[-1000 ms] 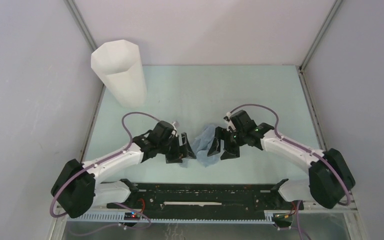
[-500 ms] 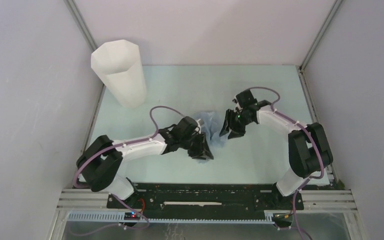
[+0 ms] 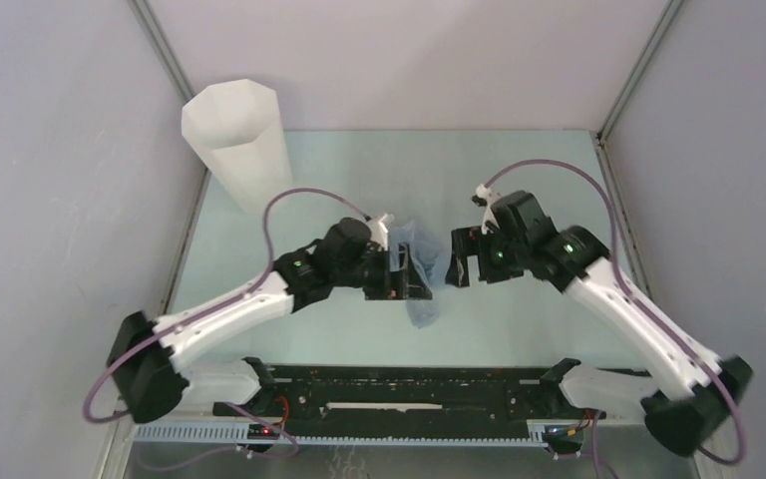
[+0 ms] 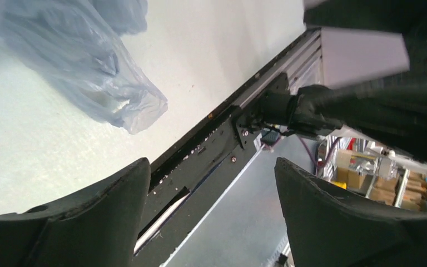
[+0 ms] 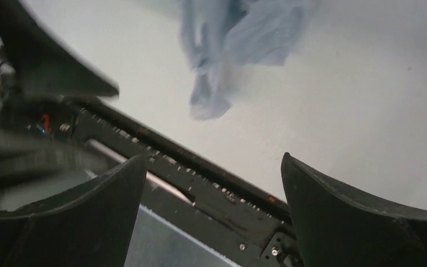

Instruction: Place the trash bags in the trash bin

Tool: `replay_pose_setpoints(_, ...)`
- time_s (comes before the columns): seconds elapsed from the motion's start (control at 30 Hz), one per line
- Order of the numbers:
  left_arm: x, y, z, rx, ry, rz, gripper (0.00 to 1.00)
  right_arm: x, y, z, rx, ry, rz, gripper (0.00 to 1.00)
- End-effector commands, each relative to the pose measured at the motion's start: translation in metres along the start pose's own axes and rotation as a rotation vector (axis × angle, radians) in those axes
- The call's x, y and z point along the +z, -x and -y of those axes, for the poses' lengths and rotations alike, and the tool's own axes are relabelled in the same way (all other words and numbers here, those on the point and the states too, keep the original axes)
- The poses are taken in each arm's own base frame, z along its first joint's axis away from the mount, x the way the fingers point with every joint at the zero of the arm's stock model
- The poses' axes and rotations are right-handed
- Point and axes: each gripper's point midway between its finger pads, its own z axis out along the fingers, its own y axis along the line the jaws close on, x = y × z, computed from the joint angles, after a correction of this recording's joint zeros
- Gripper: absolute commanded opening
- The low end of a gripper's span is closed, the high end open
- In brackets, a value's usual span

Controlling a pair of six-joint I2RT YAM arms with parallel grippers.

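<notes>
While left hand [image 3: 406,279] and right hand [image 3: 462,267] both gape apart, empty, thin crinkly pale-blue plastic bag [image 3: 423,307] sits between them; best to pinch bunched folds firmly.

I can't read any text on my feeds right now. The trash bag [image 4: 89,72] is crumpled and soft-focus in both wrist views, so I can't make out any print on it. The trash bin [image 3: 239,145] shows plain sides. The boxes [image 4: 358,175] in the background are too small to show labels.
</notes>
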Motion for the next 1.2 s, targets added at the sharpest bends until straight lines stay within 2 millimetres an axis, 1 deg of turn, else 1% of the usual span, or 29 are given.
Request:
replay_pose_setpoints(0.0, -0.038, 0.021, -0.029, 0.031, 0.108, 0.157, 0.87, -0.039, -0.017, -0.010, -0.012, 0.013, 0.109, 1.00)
replay_pose_setpoints(0.03, -0.043, 0.024, -0.036, 0.010, 0.124, 0.184, 0.87, -0.038, -0.017, -0.009, 0.003, 0.024, 0.159, 1.00)
replay_pose_setpoints(0.1, -0.050, 0.028, -0.049, -0.040, 0.146, 0.228, 0.88, -0.025, -0.017, 0.009, 0.096, -0.016, 0.261, 1.00)
replay_pose_setpoints(0.13, -0.052, 0.030, -0.054, -0.069, 0.154, 0.246, 0.88, -0.021, -0.019, 0.014, 0.127, -0.007, 0.276, 1.00)
replay_pose_setpoints(0.17, -0.053, 0.032, -0.060, -0.100, 0.163, 0.259, 0.88, -0.020, -0.017, 0.011, 0.122, 0.055, 0.281, 1.00)
replay_pose_setpoints(0.23, -0.053, 0.032, -0.068, -0.158, 0.172, 0.263, 0.88, -0.017, -0.017, -0.003, 0.144, 0.196, 0.263, 0.98)
replay_pose_setpoints(0.3, -0.052, 0.033, -0.069, -0.191, 0.168, 0.265, 0.88, -0.006, -0.020, -0.008, 0.212, 0.234, 0.218, 0.97)
replay_pose_setpoints(0.33, -0.051, 0.033, -0.068, -0.202, 0.163, 0.262, 0.88, 0.001, -0.023, -0.013, 0.229, 0.258, 0.187, 0.96)
replay_pose_setpoints(0.4, -0.049, 0.034, -0.066, -0.226, 0.148, 0.268, 0.89, 0.019, -0.032, -0.024, 0.241, 0.275, 0.120, 0.95)
replay_pose_setpoints(0.47, -0.046, 0.032, -0.065, -0.254, 0.127, 0.266, 0.88, 0.035, -0.033, -0.035, 0.234, 0.259, 0.110, 0.95)
replay_pose_setpoints(0.5, -0.044, 0.030, -0.066, -0.269, 0.119, 0.263, 0.89, 0.044, -0.038, -0.038, 0.241, 0.242, 0.093, 0.95)
replay_pose_setpoints(0.53, -0.042, 0.029, -0.067, -0.286, 0.113, 0.260, 0.88, 0.053, -0.036, -0.042, 0.255, 0.236, 0.100, 0.96)
replay_pose_setpoints(0.6, -0.038, 0.028, -0.066, -0.316, 0.092, 0.258, 0.88, 0.073, -0.041, -0.045, 0.312, 0.206, 0.071, 0.96)
replay_pose_setpoints(0.7, -0.032, 0.028, -0.066, -0.369, 0.070, 0.252, 0.81, 0.099, -0.051, -0.046, 0.357, 0.160, 0.023, 0.95)
replay_pose_setpoints(0.83, -0.029, 0.025, -0.063, -0.397, 0.043, 0.226, 0.77, 0.122, -0.059, -0.041, 0.363, 0.077, 0.025, 0.93)
replay_pose_setpoints(0.9, -0.030, 0.022, -0.064, -0.408, 0.040, 0.228, 0.75, 0.129, -0.062, -0.040, 0.334, 0.059, 0.028, 0.89)
replay_pose_setpoints(0.93, -0.031, 0.020, -0.065, -0.417, 0.037, 0.231, 0.75, 0.134, -0.065, -0.039, 0.313, 0.053, 0.019, 0.86)
replay_pose_setpoints(0.97, -0.031, 0.019, -0.066, -0.432, 0.031, 0.233, 0.74, 0.137, -0.067, -0.039, 0.293, 0.056, 0.013, 0.80)
replay_pose_setpoints(1.0, -0.031, 0.018, -0.067, -0.447, 0.022, 0.239, 0.73, 0.140, -0.069, -0.039, 0.275, 0.053, 0.009, 0.77)
replay_pose_setpoints(1.1, -0.031, 0.017, -0.066, -0.497, -0.020, 0.253, 0.71, 0.147, -0.073, -0.038, 0.225, 0.068, 0.004, 0.58)
replay_pose_setpoints(1.17, -0.029, 0.017, -0.067, -0.529, -0.048, 0.256, 0.68, 0.147, -0.074, -0.041, 0.197, 0.093, 0.005, 0.43)
